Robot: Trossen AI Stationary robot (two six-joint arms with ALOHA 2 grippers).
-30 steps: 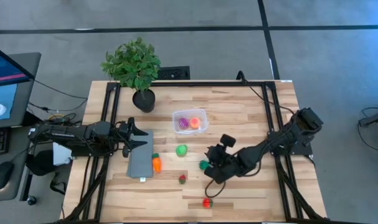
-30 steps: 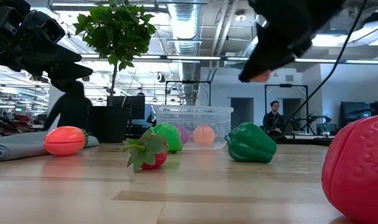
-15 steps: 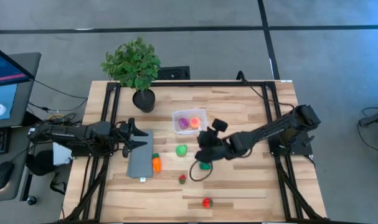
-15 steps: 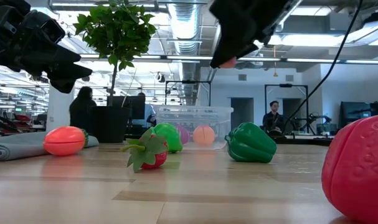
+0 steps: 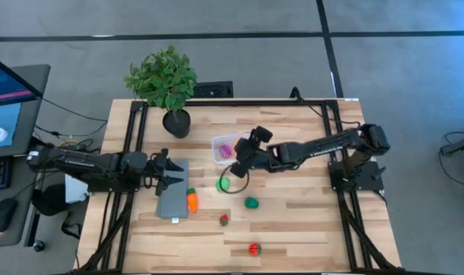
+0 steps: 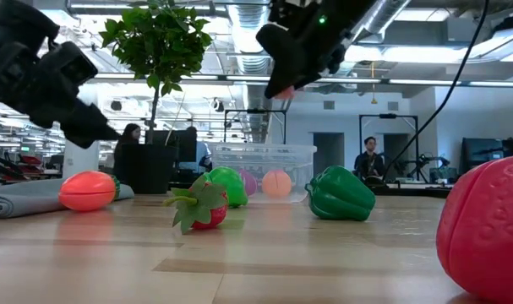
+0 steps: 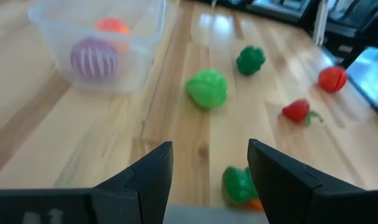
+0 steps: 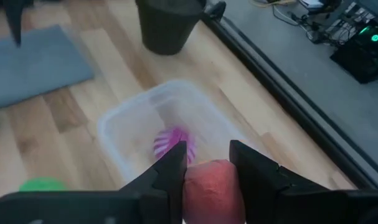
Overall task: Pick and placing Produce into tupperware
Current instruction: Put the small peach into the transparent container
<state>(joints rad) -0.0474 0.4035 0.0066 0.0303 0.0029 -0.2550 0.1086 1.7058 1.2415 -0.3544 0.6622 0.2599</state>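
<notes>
- Across the pale wooden plank table point(image 5: 308, 221): five loose toy pieces, well apart from one another.
- Near the far middle of that table: small clear squarish plastic tub point(image 5: 224, 145), already holding a purple striped toy point(image 8: 170, 142) and an orange-peach toy point(image 7: 111, 26).
- Directly above that tub's near-right rim: right gripper point(image 5: 239, 156), raised clear of the table, fingers clamped on a pinkish-peach rounded toy fruit point(image 8: 212, 186).
- From those fingers, tub opening lies straight below and slightly ahead toward the black plant pot point(image 8: 170, 25); probably a short forward reach, then release.
- Long axis of the held fruit apparently in line with the fingers, pointing down into the tub.
- Far nearer to the tub than the other arm.
- Over the flat grey slab point(image 5: 173, 195) at the table's left side: left gripper point(image 5: 167, 169), jaws partly apart, holding nothing, moving down.
- Just beside the tub's near side: light green bumpy toy point(image 5: 223, 184).
- Farther toward the near edge: dark green pepper toy point(image 5: 251, 202), orange carrot-like toy point(image 5: 192, 201) touching the slab, small red strawberry toy point(image 5: 224, 220), red round toy point(image 5: 253, 248).
</notes>
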